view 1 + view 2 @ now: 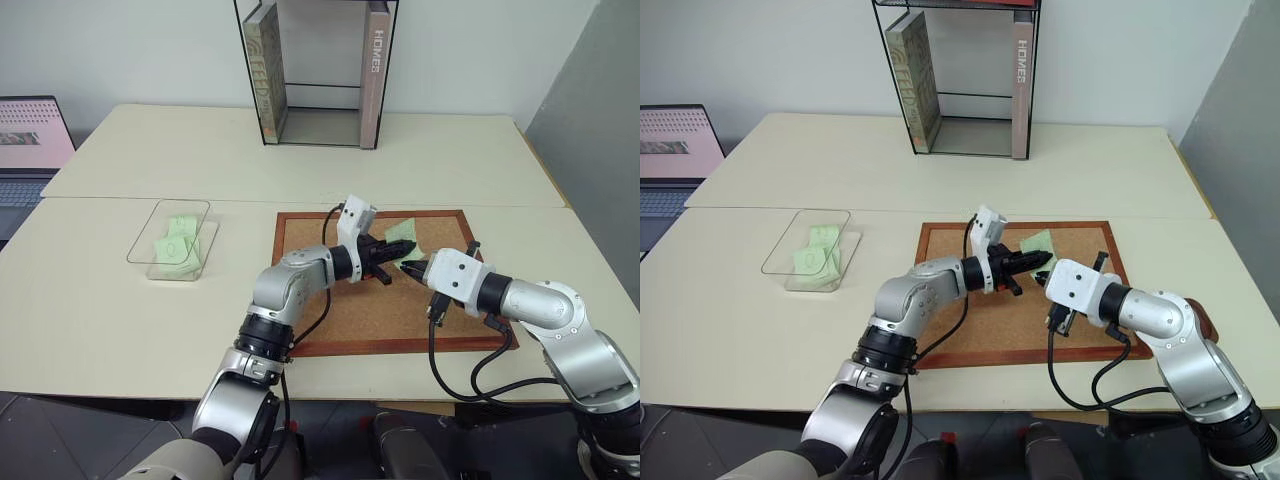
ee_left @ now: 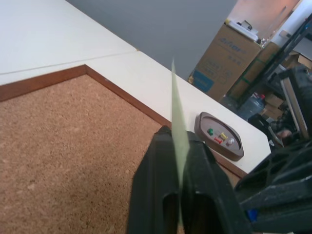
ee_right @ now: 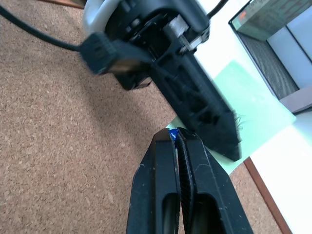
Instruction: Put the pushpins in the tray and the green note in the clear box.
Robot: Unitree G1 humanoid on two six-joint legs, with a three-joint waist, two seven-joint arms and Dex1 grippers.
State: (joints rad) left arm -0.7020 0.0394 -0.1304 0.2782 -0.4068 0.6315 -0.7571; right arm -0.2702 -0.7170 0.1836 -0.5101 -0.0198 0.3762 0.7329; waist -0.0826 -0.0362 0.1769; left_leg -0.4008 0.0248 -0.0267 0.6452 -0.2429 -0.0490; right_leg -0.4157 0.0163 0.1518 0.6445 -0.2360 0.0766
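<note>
Green note [image 1: 401,232]: one, pinched on edge in the clenched left hand [image 1: 396,262], over the cork board [image 1: 330,310] near its far edge, long axis toward the far right corner. Clear box [image 1: 150,240]: one, well off toward the surface's left edge, green slips already inside. Right hand [image 3: 174,138]: clenched on one blue pushpin [image 3: 172,134], touching the note's corner. Tray [image 2: 219,135]: one, just beyond the board's right edge, four pins inside; right arm nearer.
</note>
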